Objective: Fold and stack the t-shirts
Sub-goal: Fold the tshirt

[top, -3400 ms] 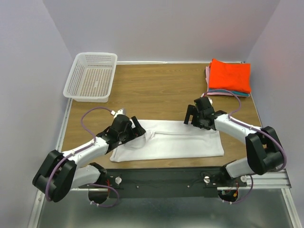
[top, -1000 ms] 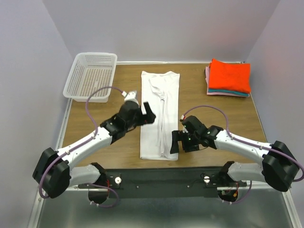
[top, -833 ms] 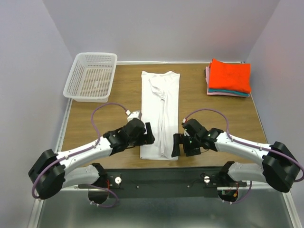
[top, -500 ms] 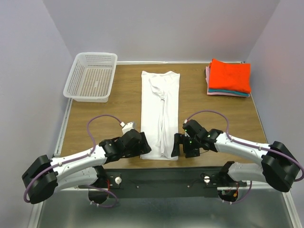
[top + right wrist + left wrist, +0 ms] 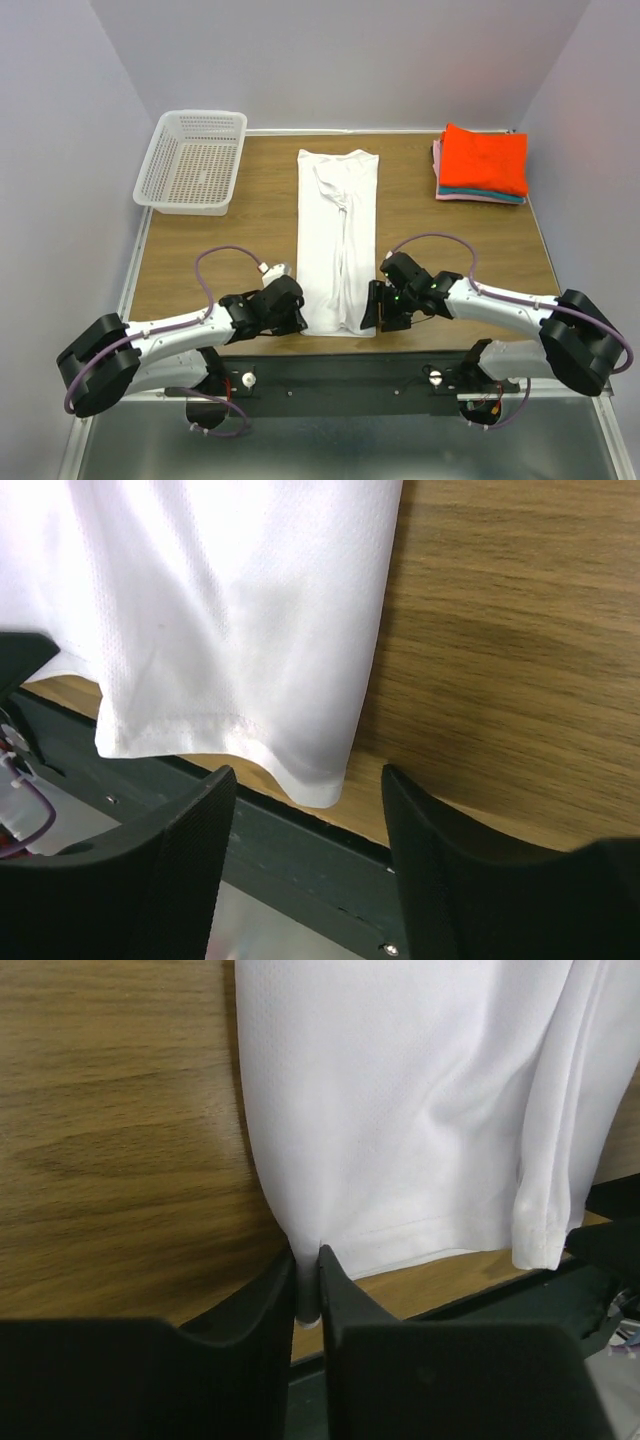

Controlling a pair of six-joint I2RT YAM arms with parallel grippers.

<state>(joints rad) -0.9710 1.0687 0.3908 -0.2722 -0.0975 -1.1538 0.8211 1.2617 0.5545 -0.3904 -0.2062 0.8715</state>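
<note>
Here is the plain white cloth t-shirt (image 5: 338,230), folded into one long narrow strip and lying flat on the brown wooden table (image 5: 450,250). It runs lengthwise from near the far edge right down to the near edge. Both arms are low at its near end, one on each corner.

On the left, the left gripper (image 5: 298,318) has the near left corner of the hem. In the wrist view its black fingers (image 5: 250,1330) are pressed together, with a pinch of white cloth caught between the tips.

On the right, the right gripper (image 5: 372,305) sits at the near right corner. Its jaws are spread wide, the two black fingers (image 5: 170,860) standing either side of that corner. The cloth lies loose between them, and it looks as if neither finger touches it, though the angle makes that hard to call. The hem there lies just short of the black metal rail (image 5: 340,375) at the table's near edge.

At the far right corner of the table sits the stack. A bright orange-red folded shirt (image 5: 485,158) lies on top, with a teal shirt (image 5: 480,192) and a pink shirt (image 5: 438,155) peeping out beneath. The white plastic mesh basket (image 5: 193,205) sits at the far left corner, well apart from the shirts.
</note>
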